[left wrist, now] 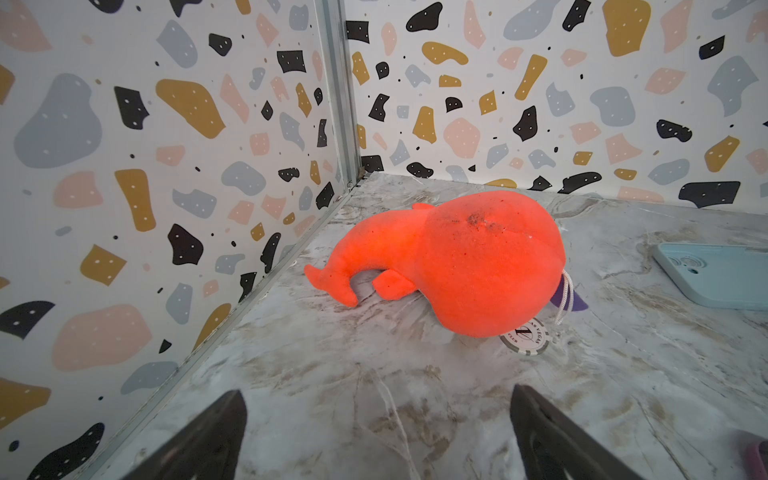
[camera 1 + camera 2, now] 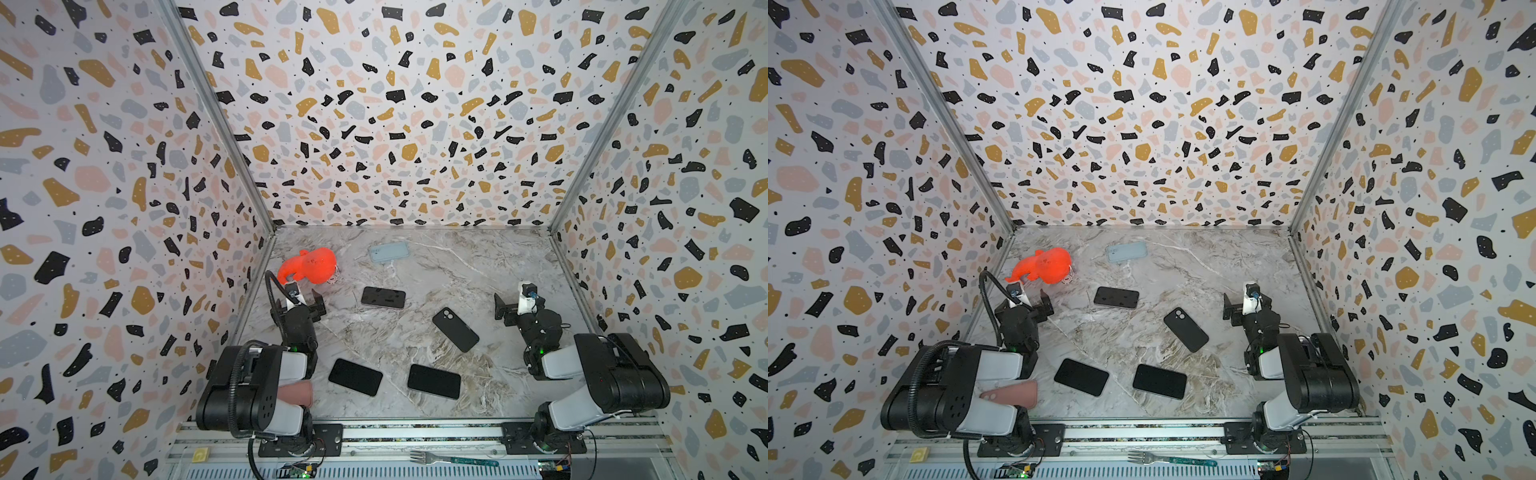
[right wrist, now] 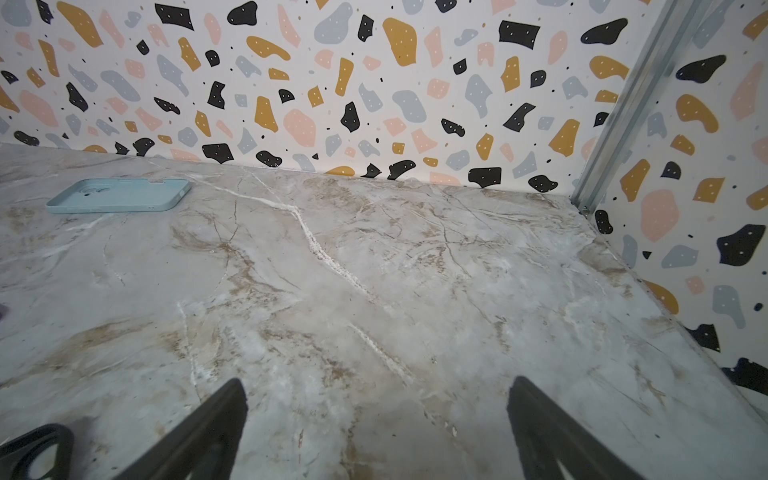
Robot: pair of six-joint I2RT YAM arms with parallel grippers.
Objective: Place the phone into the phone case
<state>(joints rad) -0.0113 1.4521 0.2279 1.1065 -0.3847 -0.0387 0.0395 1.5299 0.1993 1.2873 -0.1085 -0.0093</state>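
Jaws wide on left tool [image 1: 378, 392]; right tool [image 3: 376, 382] likewise; both empty.

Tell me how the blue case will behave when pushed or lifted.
Probably light and somewhat bendy: the blue case looks like a thin-walled shell. It lies flat on the table, so a push should slide it rather than tip or roll it. Its matte surface suggests fair grip; the material itself I cannot tell.

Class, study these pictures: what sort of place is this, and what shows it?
Probably a robot test booth: patterned walls box in a marble-look tabletop; left arm and right arm stand on a metal rail at its front.
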